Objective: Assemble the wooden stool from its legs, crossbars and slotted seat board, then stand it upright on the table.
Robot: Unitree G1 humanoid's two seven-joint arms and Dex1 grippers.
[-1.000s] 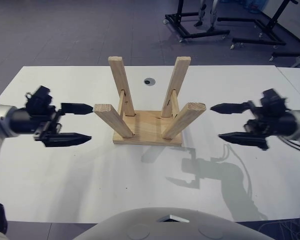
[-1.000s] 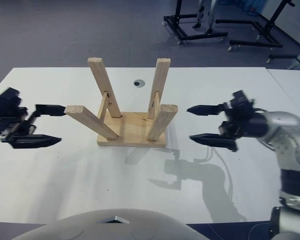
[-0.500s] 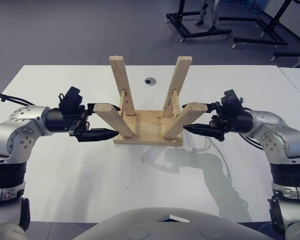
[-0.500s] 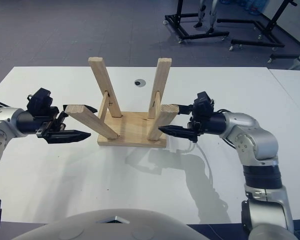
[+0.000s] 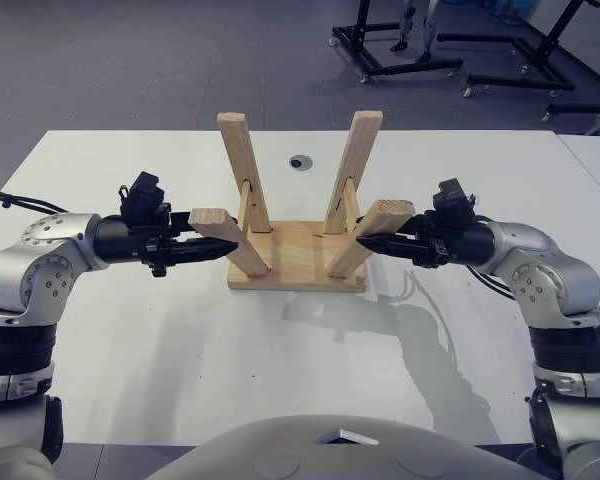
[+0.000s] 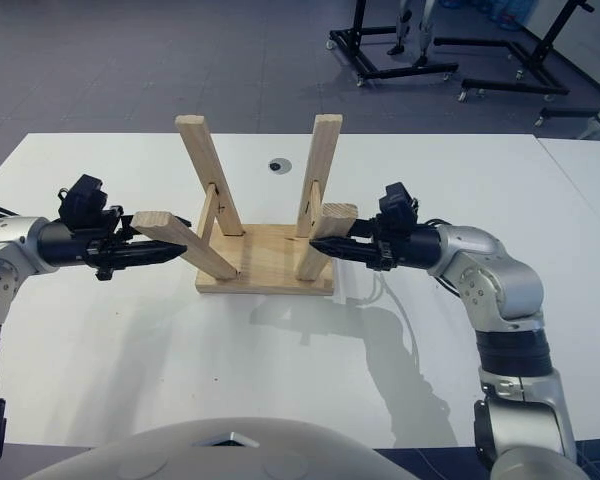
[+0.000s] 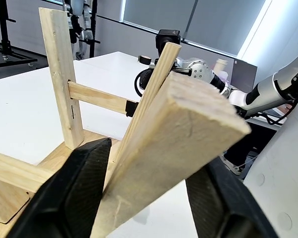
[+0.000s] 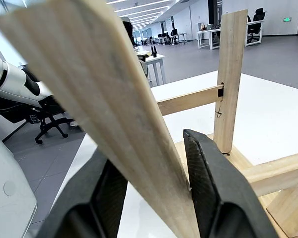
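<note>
The wooden stool (image 5: pixel 295 262) lies upside down on the white table (image 5: pixel 130 350), seat board flat and its legs splaying upward. My left gripper (image 5: pixel 212 246) is shut on the near-left leg (image 5: pixel 232 242), with its black fingers (image 7: pixel 84 188) on both sides of the wood (image 7: pixel 179 144). On the opposite side, my right gripper (image 5: pixel 370 243) is shut on the near-right leg (image 5: pixel 372 236), its fingers (image 8: pixel 208 183) clamping the leg (image 8: pixel 114 99). On each side a crossbar (image 7: pixel 97 97) joins the near leg to the one behind. Both arms come in low over the table from the outer sides.
A small round hole (image 5: pixel 299 162) sits in the table behind the stool. Black wheeled stands (image 5: pixel 410 50) are on the floor beyond the far edge. Bare table surface stretches in front of the stool and to both sides.
Both grippers came inward from the table's sides, open, to the near legs. Since half a second ago each has shut on its leg. The stool has stayed in place.
</note>
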